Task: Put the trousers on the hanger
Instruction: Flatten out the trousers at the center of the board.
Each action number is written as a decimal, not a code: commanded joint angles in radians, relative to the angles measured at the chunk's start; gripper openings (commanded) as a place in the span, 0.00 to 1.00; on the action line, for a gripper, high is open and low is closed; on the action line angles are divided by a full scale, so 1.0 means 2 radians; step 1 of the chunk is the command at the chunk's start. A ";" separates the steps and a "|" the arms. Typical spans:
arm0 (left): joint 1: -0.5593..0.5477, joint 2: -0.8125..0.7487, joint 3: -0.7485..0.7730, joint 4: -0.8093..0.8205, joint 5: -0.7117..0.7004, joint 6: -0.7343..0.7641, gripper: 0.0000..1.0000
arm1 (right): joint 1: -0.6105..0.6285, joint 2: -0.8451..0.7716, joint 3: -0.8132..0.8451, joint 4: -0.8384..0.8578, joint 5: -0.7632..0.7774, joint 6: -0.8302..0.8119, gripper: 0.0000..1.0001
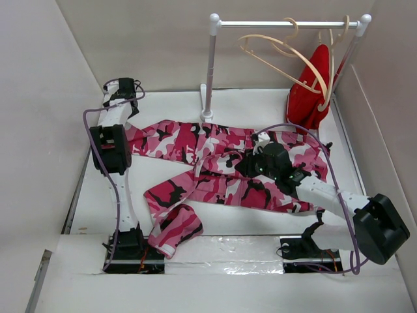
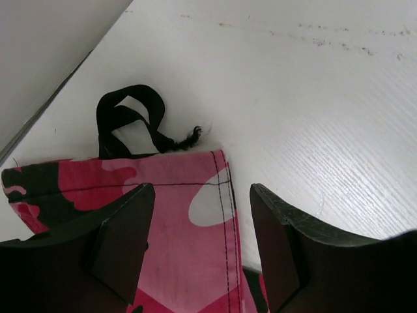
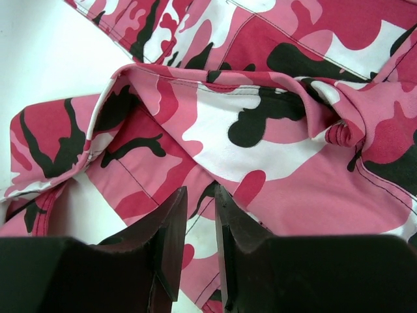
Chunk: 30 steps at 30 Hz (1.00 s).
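Two legs of the trousers (image 1: pixel 215 163) lie spread over the white desk (image 1: pixel 260 107). Their long axis runs left to right across it. The wider, bunched part lies toward the right, near the foot of the red garment (image 1: pixel 313 85). One leg reaches left under the left arm. The other bends toward the near edge and ends in a rolled cuff (image 1: pixel 176 231) beside the left arm's base.

The hanger (image 1: pixel 277 55) is bare and hooked on the white rail (image 1: pixel 287 24) at the back right. It is tilted, with its long arm slanting down to the right, well apart from the trousers. A second hanger (image 1: pixel 331 62) just beside it on the same rail carries the red garment.

The left claw (image 2: pixel 202 195) has its fingers spread wide over a stitched hem corner of the trousers and grips nothing. Whether its tips touch the cloth cannot be told. A black strap loop (image 2: pixel 124 117) lies on the desk at that hem, its frayed end against the edge.

The right claw (image 3: pixel 200 195) hovers above the crumpled middle of the trousers. Its fingers are drawn in to a thin slit, with camouflage cloth showing between them.
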 commanded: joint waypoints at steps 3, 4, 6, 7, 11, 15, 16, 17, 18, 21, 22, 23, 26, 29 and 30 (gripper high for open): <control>-0.003 0.032 0.054 -0.023 -0.023 0.018 0.57 | 0.009 0.004 0.008 0.009 -0.002 -0.009 0.30; -0.003 0.037 0.060 -0.023 -0.021 0.019 0.57 | 0.009 0.005 0.008 0.009 -0.001 -0.009 0.30; -0.003 0.051 0.072 -0.026 -0.014 0.020 0.56 | 0.009 0.005 0.009 0.009 -0.001 -0.009 0.30; -0.003 0.055 0.074 -0.027 -0.013 0.020 0.54 | 0.009 0.006 0.009 0.009 0.000 -0.009 0.30; -0.003 0.071 0.083 -0.029 -0.023 0.019 0.42 | 0.009 0.008 0.010 0.008 0.003 -0.010 0.31; 0.008 0.062 0.070 -0.019 -0.020 0.015 0.18 | 0.009 0.011 0.010 0.009 0.004 -0.010 0.31; 0.009 0.061 0.068 -0.016 -0.018 0.015 0.13 | 0.009 0.012 0.011 0.008 0.004 -0.010 0.31; 0.015 0.055 0.064 -0.015 -0.017 0.018 0.03 | 0.009 0.011 0.010 0.007 0.006 -0.011 0.31; 0.021 0.054 0.064 -0.014 -0.019 0.020 0.00 | 0.009 0.011 0.010 0.008 0.008 -0.011 0.31; 0.035 0.042 0.062 -0.014 -0.029 0.025 0.00 | 0.009 0.009 0.010 0.007 0.013 -0.010 0.31; 0.035 0.039 0.062 -0.016 -0.036 0.023 0.00 | 0.009 0.009 0.010 0.007 0.013 -0.011 0.31; 0.041 0.026 0.058 -0.018 -0.043 0.011 0.00 | 0.009 0.009 0.010 0.009 0.013 -0.011 0.31; 0.045 -0.014 0.036 0.004 -0.068 0.002 0.00 | 0.009 0.014 0.010 0.008 0.013 -0.011 0.31; 0.050 -0.051 0.023 0.023 -0.094 -0.015 0.00 | 0.009 0.017 0.011 0.010 0.015 -0.011 0.31; 0.055 -0.057 0.021 0.028 -0.101 -0.018 0.05 | 0.009 0.017 0.011 0.010 0.016 -0.011 0.31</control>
